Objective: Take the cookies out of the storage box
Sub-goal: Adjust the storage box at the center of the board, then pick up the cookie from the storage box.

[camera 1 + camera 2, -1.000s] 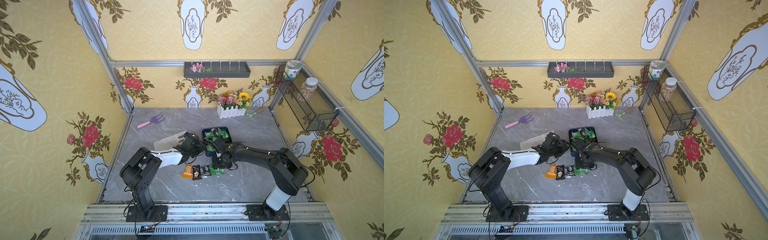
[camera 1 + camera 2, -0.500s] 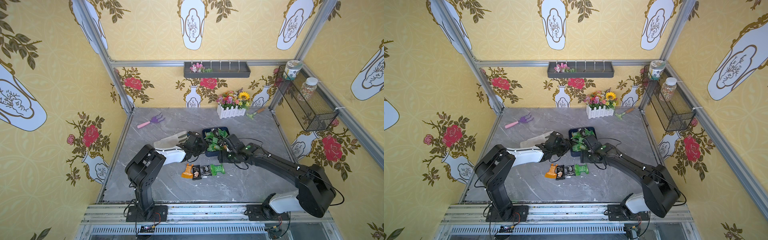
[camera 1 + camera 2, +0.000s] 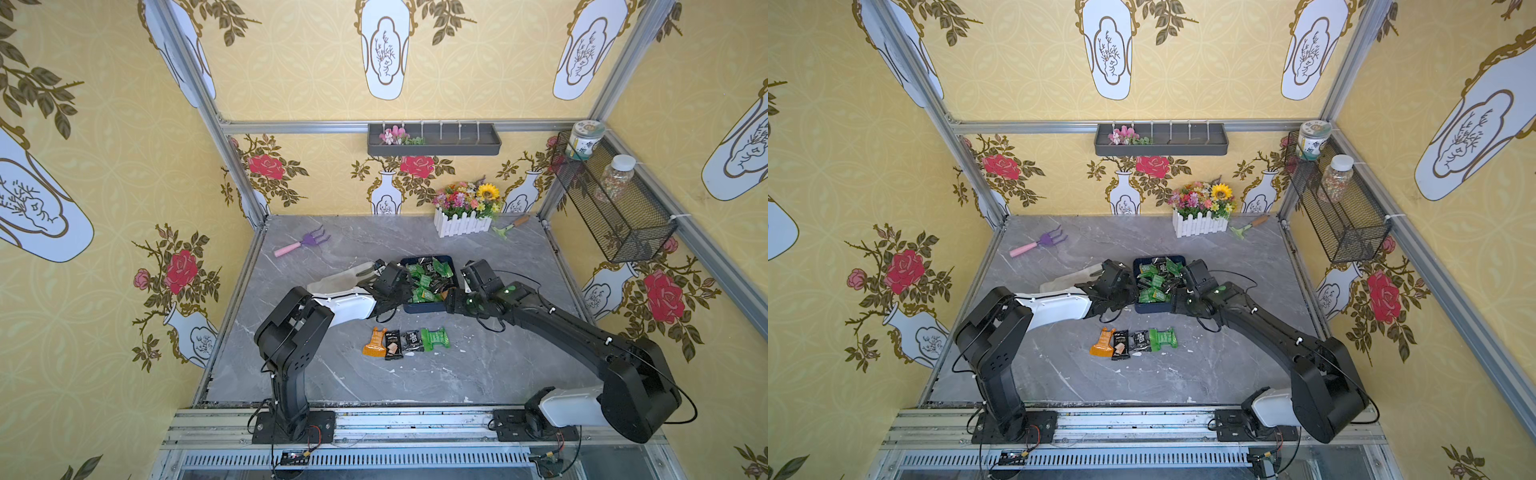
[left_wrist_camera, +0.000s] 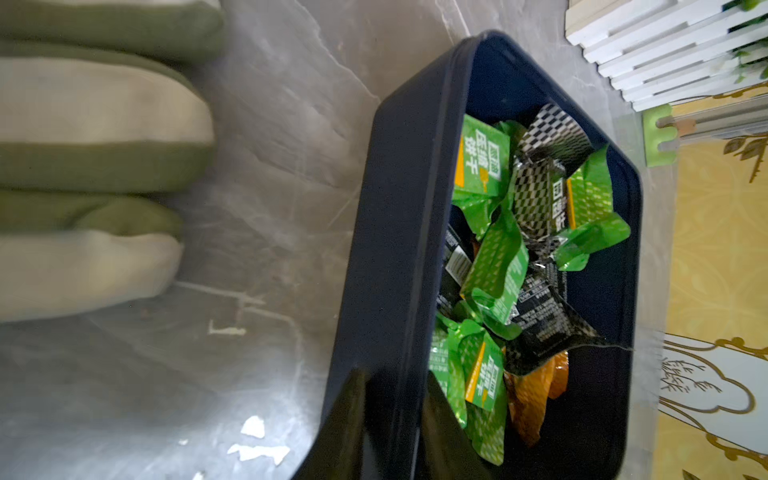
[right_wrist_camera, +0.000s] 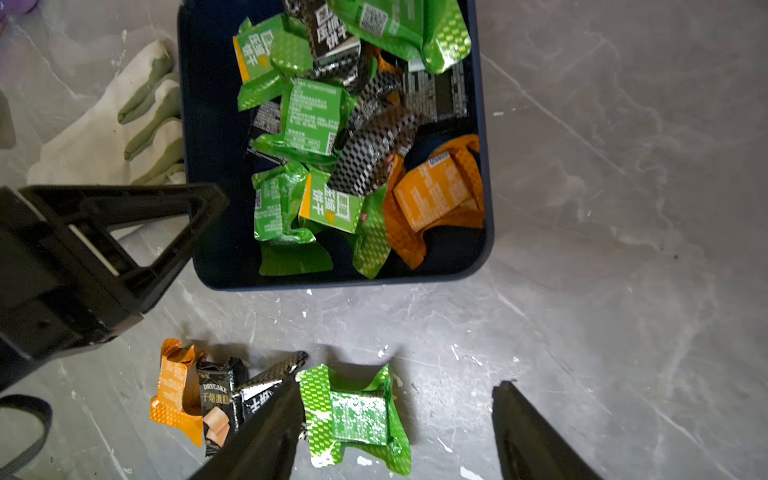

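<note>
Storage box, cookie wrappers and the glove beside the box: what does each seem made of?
Storage box: likely plastic, dark navy, smooth semi-gloss; soft highlights on rounded walls.
Cookie wrappers: thin metallised film, glossy; sharp creases, glinting pattern, crimped ends.
Glove: apparently knitted fabric, matte, with green, possibly rubbery, coating on the fingers.

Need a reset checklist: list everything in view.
storage box: 1, navy, table centre
boxed cookies: many, green/black/orange, inside
table cookies: 4, orange/black/green, row before box
glove: 1, cream-green, beside box
rake: 1, purple, back left
planter: 1, white, back
trowel: 1, green, beside planter
tray: 1, grey, back wall
basket: 1, black, side wall
jars: 2, clear, in basket
left claw: 1, black, gripping box
right claw: 1, black, open beside box
</note>
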`<state>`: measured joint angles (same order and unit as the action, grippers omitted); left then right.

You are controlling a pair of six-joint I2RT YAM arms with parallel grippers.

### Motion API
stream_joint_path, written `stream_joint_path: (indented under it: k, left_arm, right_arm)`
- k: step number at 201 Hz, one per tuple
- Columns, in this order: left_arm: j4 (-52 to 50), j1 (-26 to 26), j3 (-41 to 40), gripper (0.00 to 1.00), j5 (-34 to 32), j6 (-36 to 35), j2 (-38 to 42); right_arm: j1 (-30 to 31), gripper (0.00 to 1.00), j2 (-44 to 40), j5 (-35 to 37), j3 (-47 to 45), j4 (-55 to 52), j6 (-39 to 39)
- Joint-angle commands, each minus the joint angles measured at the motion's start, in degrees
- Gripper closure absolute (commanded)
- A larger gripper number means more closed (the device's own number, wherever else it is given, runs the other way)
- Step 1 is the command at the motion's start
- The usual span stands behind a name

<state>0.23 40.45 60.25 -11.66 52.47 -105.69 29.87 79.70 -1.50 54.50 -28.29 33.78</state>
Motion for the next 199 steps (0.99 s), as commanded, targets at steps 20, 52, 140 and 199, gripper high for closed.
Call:
stream_joint_path:
  k: [20,52,140,199]
  left_arm:
    - [-3.78,-0.03,-0.81,0.76,-3.6,-2.37,0.87]
    - [-3.26,0.06,-1.58,0.77,-3.48,-2.55,1.27]
    - [-2.38,0.25,-1.37,0.77,-2.71,-2.02,0.93]
    - [-2.24,0.33,-0.84,0.77,-2.62,-1.93,0.58]
  right_arm:
    - [-0.08,0.29,8.95,-0.84,8.7,3.18,0.35]
    - [0.27,0.31,17.44,2.83,16.45,2.13,7.19]
    - [0.56,0.38,31.32,9.63,29.53,-10.86,24.0]
    - [0.28,0.43,35.59,8.19,31.75,-10.96,24.6]
